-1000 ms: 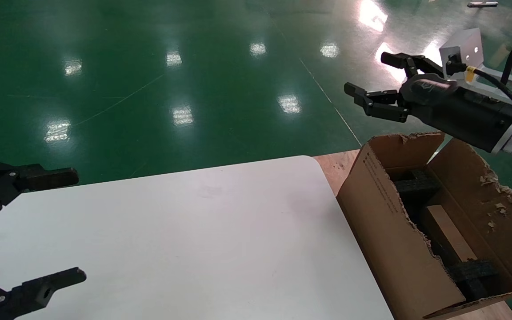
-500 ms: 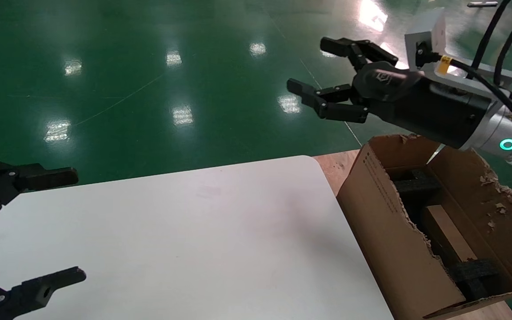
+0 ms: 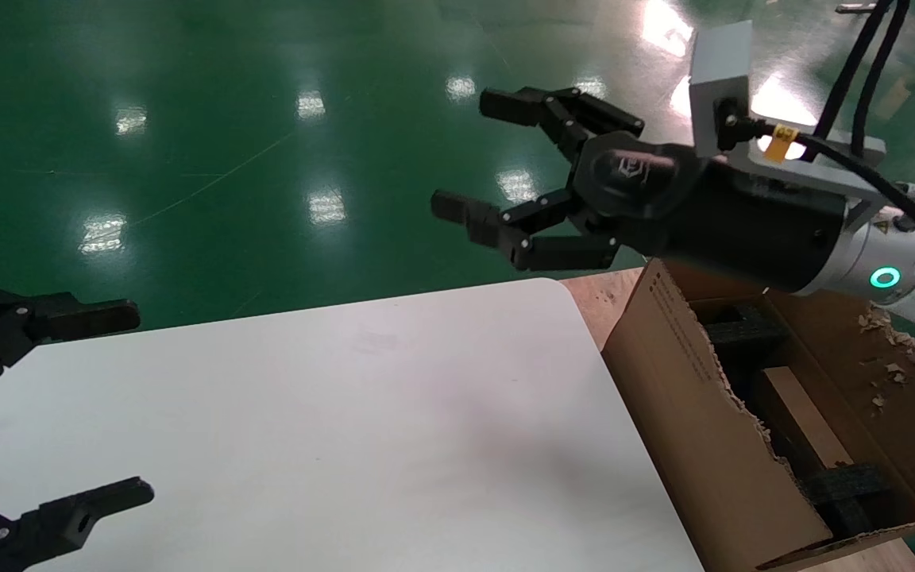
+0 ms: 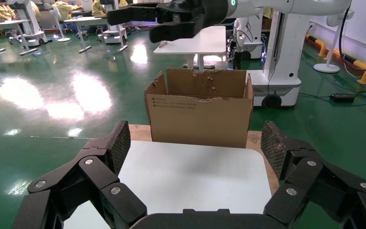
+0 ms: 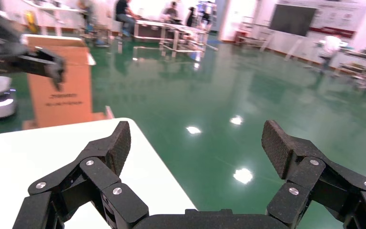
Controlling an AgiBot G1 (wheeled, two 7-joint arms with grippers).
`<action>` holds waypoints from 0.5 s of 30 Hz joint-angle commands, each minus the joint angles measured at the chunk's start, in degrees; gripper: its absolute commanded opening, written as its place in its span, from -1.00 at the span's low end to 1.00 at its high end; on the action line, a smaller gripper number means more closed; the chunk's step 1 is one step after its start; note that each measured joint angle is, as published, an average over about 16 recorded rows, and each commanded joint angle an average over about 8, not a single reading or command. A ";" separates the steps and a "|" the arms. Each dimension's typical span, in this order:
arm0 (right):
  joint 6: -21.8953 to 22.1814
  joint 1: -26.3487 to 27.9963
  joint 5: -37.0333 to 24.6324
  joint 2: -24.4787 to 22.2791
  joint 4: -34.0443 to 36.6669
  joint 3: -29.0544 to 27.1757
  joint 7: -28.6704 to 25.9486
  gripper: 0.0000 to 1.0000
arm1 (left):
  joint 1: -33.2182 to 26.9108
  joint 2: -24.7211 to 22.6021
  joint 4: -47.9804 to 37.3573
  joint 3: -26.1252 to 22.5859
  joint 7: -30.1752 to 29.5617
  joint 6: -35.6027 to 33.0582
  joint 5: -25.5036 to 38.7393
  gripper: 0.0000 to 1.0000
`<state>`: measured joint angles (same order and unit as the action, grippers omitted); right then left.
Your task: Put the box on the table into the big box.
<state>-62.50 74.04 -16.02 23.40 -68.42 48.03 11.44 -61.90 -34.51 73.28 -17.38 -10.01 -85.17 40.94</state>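
Note:
The small brown box (image 3: 801, 417) lies inside the big box (image 3: 696, 413), between black foam pieces (image 3: 843, 485). The big box stands open-topped with torn flaps at the right end of the white table (image 3: 330, 429) and shows front-on in the left wrist view (image 4: 200, 114). My right gripper (image 3: 473, 155) hangs open and holds nothing, in the air over the table's far right corner, left of the big box. My left gripper (image 3: 128, 403) rests open at the table's left end, nothing between its fingers (image 4: 196, 143).
A wooden board (image 3: 608, 298) lies under the big box and shows past the table's right end. Green shop floor (image 3: 306, 143) surrounds the table. In the right wrist view another brown carton (image 5: 64, 88) stands beyond the table's far end.
My right arm has swung left from above the big box to over the table's far right corner, staying open. The left arm and the box have not moved.

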 commanded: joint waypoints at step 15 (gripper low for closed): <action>-10.85 -5.84 -12.09 5.43 -2.41 -14.97 -10.38 1.00 | -0.01 0.02 0.00 -0.04 0.02 0.02 -0.03 1.00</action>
